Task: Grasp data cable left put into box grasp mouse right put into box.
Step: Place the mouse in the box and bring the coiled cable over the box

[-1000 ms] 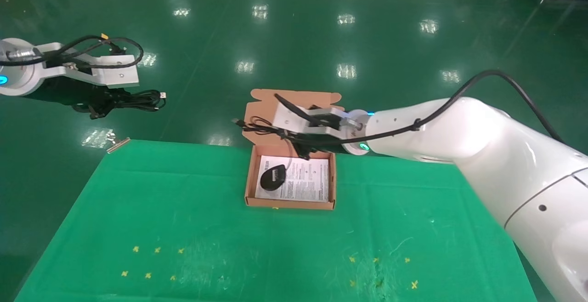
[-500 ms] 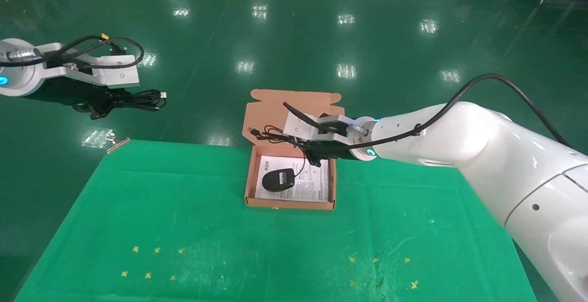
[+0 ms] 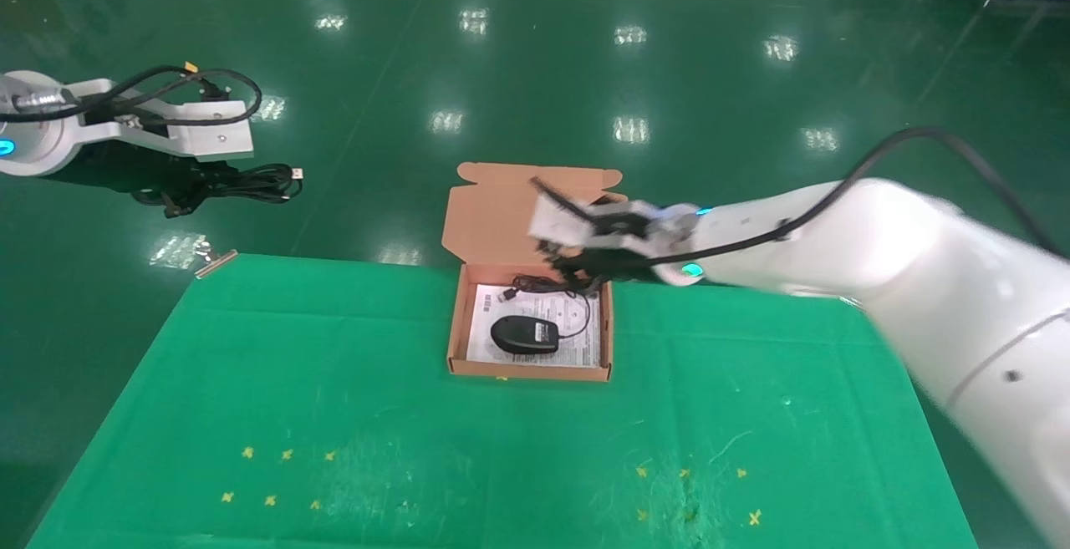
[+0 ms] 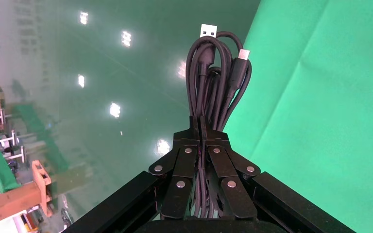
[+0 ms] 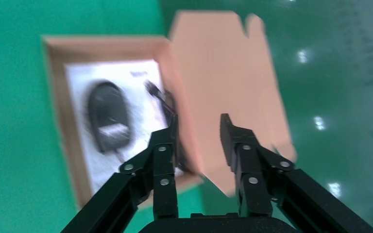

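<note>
I see a green cloth-covered table [image 3: 351, 382] with the robot's arms above it. The small orange-brown box [image 3: 456, 315] sits at the table's far edge, its flap lid open and leaning back. A white printed leaflet [image 3: 577, 327] lines the box floor — its print is too small for me to read.

The right gripper [image 3: 577, 269] hovers over the box's far right corner; in the right wrist view its fingers [image 5: 165, 145] are spread apart, holding nothing. The left gripper [image 3: 180, 190] is parked far out to the left, off the table, its jaws pressed together on the data cable [image 4: 217, 87], whose silver plugs stick out past the loops.

The mouse [image 3: 524, 335] lies flat inside the box on the leaflet. A second ago it was nearer the left wall, its cord trailing over the lid; now the cord lies inside too.
</note>
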Controlling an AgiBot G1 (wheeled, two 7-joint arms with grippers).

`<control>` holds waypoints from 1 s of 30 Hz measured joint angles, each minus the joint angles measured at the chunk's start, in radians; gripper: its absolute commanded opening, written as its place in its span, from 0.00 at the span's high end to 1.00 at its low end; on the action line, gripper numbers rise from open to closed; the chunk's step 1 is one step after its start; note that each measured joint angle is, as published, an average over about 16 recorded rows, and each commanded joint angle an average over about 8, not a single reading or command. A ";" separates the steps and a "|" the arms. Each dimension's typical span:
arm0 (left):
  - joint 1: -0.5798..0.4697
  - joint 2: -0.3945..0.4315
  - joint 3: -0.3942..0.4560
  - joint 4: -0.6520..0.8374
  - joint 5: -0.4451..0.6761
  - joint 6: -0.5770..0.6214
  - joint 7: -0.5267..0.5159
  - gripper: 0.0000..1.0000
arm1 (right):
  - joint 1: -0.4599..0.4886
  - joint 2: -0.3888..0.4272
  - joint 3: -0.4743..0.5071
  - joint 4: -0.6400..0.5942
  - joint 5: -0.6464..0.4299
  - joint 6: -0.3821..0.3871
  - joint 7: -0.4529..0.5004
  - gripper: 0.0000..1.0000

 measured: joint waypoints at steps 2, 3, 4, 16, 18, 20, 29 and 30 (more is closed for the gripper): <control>0.013 0.017 0.002 0.005 -0.002 -0.016 0.001 1.00 | 0.005 0.031 -0.003 0.016 -0.009 0.000 0.007 0.00; 0.020 0.026 0.003 0.009 -0.003 -0.025 0.002 1.00 | 0.008 0.048 -0.004 0.025 -0.014 -0.001 0.012 0.00; 0.028 0.037 0.004 0.014 -0.004 -0.036 0.003 1.00 | 0.010 0.066 -0.005 0.035 -0.019 -0.001 0.017 0.00; 0.122 0.210 0.015 0.121 -0.019 -0.202 0.030 1.00 | 0.013 0.304 -0.020 0.252 -0.098 -0.009 0.128 0.00; 0.134 0.240 0.016 0.144 -0.024 -0.229 0.037 1.00 | 0.010 0.337 -0.023 0.296 -0.115 -0.009 0.155 0.00; 0.146 0.269 0.018 0.164 -0.030 -0.254 0.045 1.00 | 0.006 0.365 -0.026 0.337 -0.133 -0.008 0.184 0.00; 0.192 0.355 0.054 0.204 -0.083 -0.349 0.066 1.00 | -0.006 0.438 -0.040 0.468 -0.222 -0.002 0.309 0.00; 0.196 0.360 0.062 0.203 -0.091 -0.359 0.065 1.00 | -0.007 0.442 -0.041 0.477 -0.232 -0.002 0.321 0.00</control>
